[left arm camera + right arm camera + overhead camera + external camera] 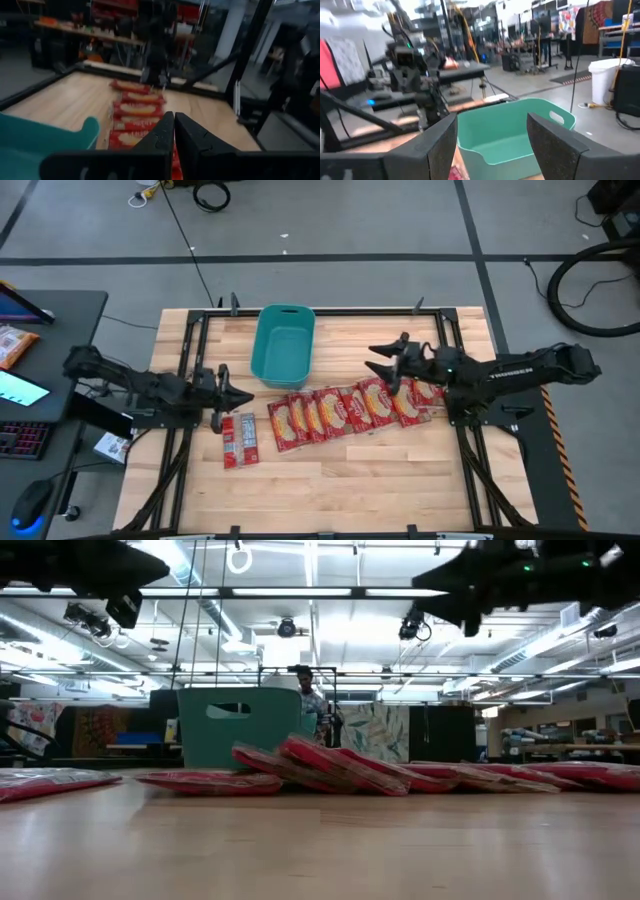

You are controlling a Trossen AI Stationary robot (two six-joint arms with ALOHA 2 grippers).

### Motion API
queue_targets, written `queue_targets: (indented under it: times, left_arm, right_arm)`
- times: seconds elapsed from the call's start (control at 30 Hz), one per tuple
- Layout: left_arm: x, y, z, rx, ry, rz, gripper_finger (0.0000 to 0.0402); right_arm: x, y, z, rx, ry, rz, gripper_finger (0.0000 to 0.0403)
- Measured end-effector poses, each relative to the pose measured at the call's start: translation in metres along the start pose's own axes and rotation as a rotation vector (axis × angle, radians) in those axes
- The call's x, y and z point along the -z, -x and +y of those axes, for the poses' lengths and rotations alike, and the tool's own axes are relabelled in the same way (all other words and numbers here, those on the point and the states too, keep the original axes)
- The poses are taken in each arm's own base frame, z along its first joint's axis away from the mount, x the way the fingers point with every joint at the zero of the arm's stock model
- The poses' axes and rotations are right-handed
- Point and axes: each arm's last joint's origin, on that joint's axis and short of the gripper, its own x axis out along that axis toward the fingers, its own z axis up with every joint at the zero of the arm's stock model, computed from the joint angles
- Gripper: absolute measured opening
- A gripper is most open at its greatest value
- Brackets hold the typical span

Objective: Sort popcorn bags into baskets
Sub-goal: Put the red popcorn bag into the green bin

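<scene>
While the teal basket [284, 343] sits empty at the far middle of the table [350, 480], the popcorn bags [345, 410] lie in an overlapping row just nearer than it, running left to right with a slight slant toward the far right. The right gripper [380, 360] hangs above the far-right end of that row, fingers spread wide and holding nothing; its wrist view looks past the spread fingers straight at the basket [515, 132], so the basket lies to its left and the nearest bags directly under and just near of it. The left gripper [243, 396] hovers at the left end, fingers pinched together on nothing, pointing right along the row; its wrist view shows the bags [135, 110] stacked away from it in line. One bag [239, 439] lies apart at near left, its long axis running near to far, just near of the left gripper. Judging from this, the right arm is readier for a pick: open and over the row, with a short carry left to the basket. The left would need to open first.
</scene>
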Motion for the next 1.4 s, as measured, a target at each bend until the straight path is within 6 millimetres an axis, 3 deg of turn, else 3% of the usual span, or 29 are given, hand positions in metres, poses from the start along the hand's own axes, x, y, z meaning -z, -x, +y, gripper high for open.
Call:
queue_targets:
  times: [0.1,0.23,0.43,0.57,0.97,1.23,1.4]
  left_arm:
    - [-0.002,-0.009,-0.005,-0.025,0.003,0.098,0.0028]
    - [-0.001,-0.022,-0.011,-0.039,0.009,0.217,0.0068]
    - [0.003,-0.045,-0.024,-0.009,0.047,0.430,0.0142]
    - [0.011,-0.061,-0.030,-0.044,0.013,0.587,0.0156]
    - [0.036,-0.107,-0.053,-0.117,-0.419,0.775,0.0160]
    - [0.049,-0.143,-0.064,-0.108,-0.740,0.838,0.0206]
    - [0.066,-0.157,-0.066,-0.023,-0.979,0.919,0.0214]
  right_arm:
    - [-0.008,-0.013,0.005,-0.006,0.036,0.033,0.0242]
    - [-0.011,-0.023,0.012,-0.029,0.057,0.064,0.0242]
    - [-0.001,-0.025,0.027,-0.091,0.062,0.111,0.0242]
    - [0.010,-0.026,0.039,-0.123,0.079,0.151,0.0242]
    - [0.009,-0.021,0.047,-0.123,0.121,0.152,0.0242]
    - [0.010,-0.020,0.048,-0.122,0.113,0.160,0.0242]
    - [0.010,-0.020,0.047,-0.118,0.113,0.161,0.0242]
